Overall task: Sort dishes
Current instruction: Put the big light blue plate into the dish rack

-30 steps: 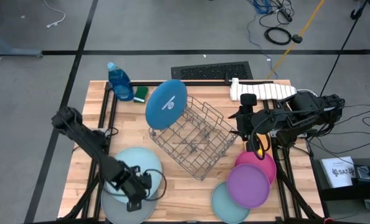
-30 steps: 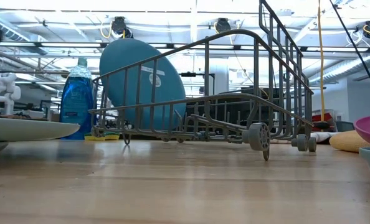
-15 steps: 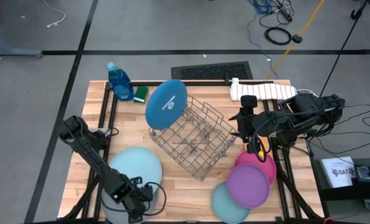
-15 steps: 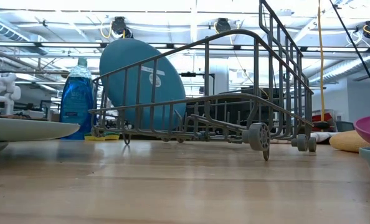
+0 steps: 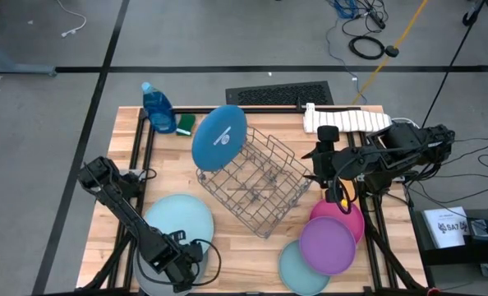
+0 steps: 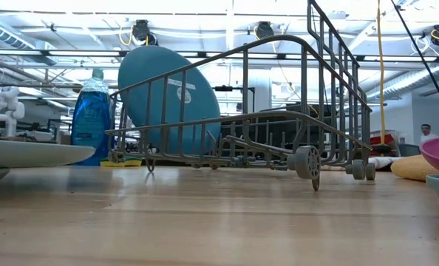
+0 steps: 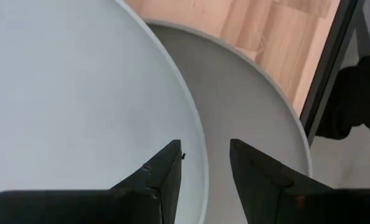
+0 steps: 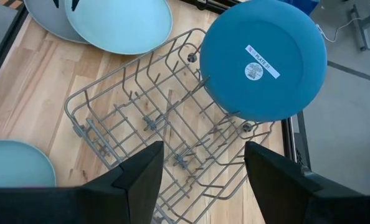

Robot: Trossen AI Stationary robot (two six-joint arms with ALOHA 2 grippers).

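A flat round pale blue plastic plate (image 5: 180, 220) lies at the table's near left, overlapping a grey plate (image 7: 253, 134) beneath it. The left gripper (image 7: 203, 163) hovers over their rims, fingers parted and released. A darker blue plate (image 5: 219, 136) leans on the wire rack (image 5: 256, 178). The right gripper (image 8: 202, 163) waits at the right, jaws spread.

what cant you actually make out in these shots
- High view: most of the grey plate is hidden under the pale blue plate and the left gripper.
- High view: the pink plate lies mostly beneath the purple plate.
- Low view: pink plate cut off by the edge.
- High view: blue plate label: too small to read.
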